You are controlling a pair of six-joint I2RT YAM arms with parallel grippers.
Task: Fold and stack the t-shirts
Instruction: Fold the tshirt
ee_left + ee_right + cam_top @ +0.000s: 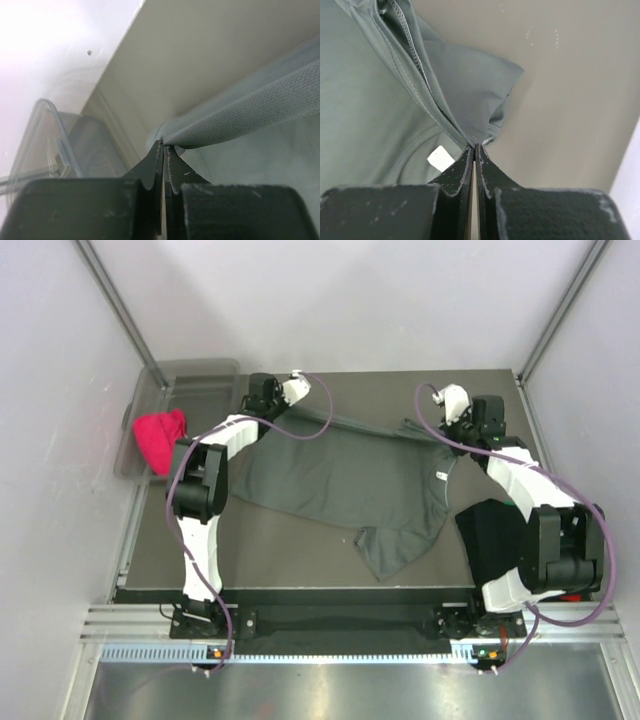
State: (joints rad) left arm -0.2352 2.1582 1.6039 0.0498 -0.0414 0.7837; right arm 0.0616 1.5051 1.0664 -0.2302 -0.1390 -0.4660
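Left fingers (154, 167) and right fingers (465, 167) each pinch the dark grey t-shirt (340, 475) (its far edge taut); long axis runs across the bench (280, 552), collar pointing right.

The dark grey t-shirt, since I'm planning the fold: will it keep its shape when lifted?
Probably floppy: the dark grey t-shirt bunches into a soft ridge at the left gripper. Likely light: the right gripper holds it by a thin pinch of cloth.
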